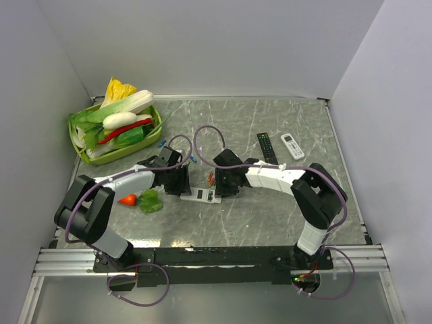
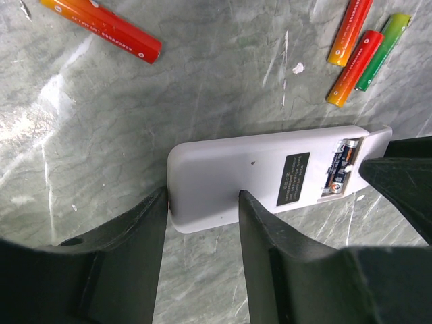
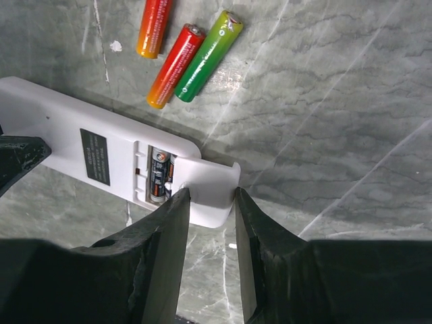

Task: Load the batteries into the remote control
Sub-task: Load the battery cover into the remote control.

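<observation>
Left gripper clamps the remote control steady on the desk, so right gripper, pinching the battery cover, slides it shut.

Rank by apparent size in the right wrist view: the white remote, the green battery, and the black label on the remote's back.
1. White remote, largest by far.
2. Green battery and black label: similar in extent, too close to rank.
</observation>
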### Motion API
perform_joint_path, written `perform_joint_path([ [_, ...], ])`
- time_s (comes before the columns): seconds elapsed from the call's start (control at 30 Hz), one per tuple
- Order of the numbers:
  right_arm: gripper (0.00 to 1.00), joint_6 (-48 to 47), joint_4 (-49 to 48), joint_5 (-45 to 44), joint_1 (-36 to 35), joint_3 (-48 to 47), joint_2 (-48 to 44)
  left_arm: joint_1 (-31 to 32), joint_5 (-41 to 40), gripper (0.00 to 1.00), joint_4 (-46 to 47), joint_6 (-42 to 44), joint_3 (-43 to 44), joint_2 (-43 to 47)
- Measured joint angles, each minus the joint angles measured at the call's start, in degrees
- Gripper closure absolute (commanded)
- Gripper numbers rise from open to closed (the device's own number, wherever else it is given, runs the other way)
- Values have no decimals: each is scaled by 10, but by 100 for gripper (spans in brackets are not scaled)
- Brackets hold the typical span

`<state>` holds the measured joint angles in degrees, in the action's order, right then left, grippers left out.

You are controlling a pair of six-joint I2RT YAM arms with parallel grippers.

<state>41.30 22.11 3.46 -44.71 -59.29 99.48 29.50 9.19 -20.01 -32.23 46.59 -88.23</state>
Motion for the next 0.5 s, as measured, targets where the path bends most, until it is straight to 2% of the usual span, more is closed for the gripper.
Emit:
perform_joint_path([
  [0.5,62,-4,3,-6,-18,-28,15,3,0,52,2,-3,0,0],
])
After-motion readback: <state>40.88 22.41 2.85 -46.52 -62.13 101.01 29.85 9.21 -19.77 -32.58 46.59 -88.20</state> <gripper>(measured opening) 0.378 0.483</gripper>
